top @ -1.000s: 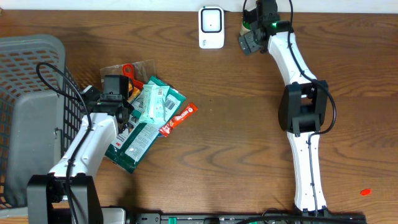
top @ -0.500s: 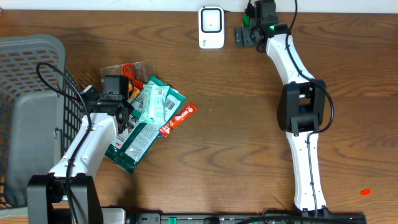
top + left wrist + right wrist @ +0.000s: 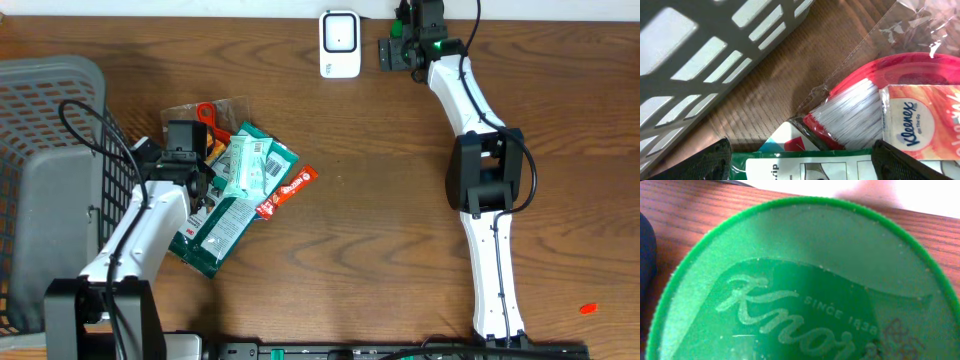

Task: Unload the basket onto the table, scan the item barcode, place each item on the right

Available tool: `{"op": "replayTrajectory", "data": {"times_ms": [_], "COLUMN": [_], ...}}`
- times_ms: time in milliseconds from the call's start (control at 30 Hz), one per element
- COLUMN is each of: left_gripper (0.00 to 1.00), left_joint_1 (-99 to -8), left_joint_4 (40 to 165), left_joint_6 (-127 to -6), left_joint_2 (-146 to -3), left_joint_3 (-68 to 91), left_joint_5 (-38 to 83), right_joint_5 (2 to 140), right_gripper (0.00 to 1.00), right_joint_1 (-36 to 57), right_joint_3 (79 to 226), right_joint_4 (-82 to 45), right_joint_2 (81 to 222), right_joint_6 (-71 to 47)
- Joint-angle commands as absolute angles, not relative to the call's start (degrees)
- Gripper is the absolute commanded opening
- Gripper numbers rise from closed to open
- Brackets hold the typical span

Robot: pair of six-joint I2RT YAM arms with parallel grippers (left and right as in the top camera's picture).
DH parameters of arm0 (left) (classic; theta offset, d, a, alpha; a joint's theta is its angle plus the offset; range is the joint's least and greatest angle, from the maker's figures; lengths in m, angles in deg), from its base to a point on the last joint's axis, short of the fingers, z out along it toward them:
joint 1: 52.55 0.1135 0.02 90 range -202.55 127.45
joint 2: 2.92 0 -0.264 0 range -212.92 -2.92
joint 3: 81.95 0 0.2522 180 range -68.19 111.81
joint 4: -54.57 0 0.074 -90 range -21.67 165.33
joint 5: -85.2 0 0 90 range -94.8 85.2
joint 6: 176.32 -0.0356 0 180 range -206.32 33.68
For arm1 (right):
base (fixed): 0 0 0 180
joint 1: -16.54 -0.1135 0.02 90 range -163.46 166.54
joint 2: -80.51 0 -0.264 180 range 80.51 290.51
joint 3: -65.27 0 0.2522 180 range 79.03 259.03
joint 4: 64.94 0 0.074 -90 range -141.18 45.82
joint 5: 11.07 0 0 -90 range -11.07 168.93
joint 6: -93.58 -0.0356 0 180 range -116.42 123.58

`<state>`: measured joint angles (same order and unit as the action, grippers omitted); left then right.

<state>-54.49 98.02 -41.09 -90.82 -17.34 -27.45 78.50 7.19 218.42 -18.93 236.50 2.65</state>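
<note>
Two arms are out over the wooden table (image 3: 380, 200), and the white scanner (image 3: 340, 43) at the far edge is our marker. Just beside the scanner, on its right, sits the right gripper (image 3: 398, 52). Its wrist camera is filled edge to edge by the green lid of a Knorr container (image 3: 805, 290), brand name embossed across it, so the item is right up at that gripper, close by the scanner. Are the fingers clamped on it? Cannot tell: the lid hides them up close, and from overhead they are too small to read. Well away from the scanner, nearer the robot and to its left, the left gripper (image 3: 185, 165) hovers over a heap of goods, fingers (image 3: 715, 160) spread wide and gripping nothing. Under it lies a red brush (image 3: 850, 115) with white bristles in clear wrap, with a Kleenex pack (image 3: 920, 120) right against the bristles. A teal pack (image 3: 250, 165) with white labels lies on a dark-green packet (image 3: 215, 235), and a red strip packet (image 3: 290, 190) pokes out on the heap's right. Farther from the scanner again, at the left edge, stands the grey basket (image 3: 40, 120), just beside the heap.
</note>
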Motion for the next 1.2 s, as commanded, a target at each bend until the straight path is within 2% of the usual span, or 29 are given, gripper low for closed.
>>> {"op": "replayTrajectory", "data": {"times_ms": [0,633,1167], "left_gripper": [0.89,0.89,0.89], "left_joint_1": [-54.11,-54.11,-54.11], "left_joint_4": [97.76,97.5,97.32], "left_joint_6": [-39.98,-39.95,-39.95], "left_joint_2": [-92.81,-93.6,-93.6], "left_joint_3": [-17.76,-17.76,-17.76], "left_joint_5": [-28.02,-28.0,-28.0], "right_joint_5": [78.85,79.53,80.8], "right_gripper": [0.98,0.99,0.99], "right_joint_1": [6.41,6.36,6.36], "right_joint_3": [218.25,220.11,227.49], "right_joint_4": [-18.56,-17.09,-11.87], "right_joint_2": [236.47,233.72,233.74], "right_joint_6": [2.17,3.64,3.64]}}
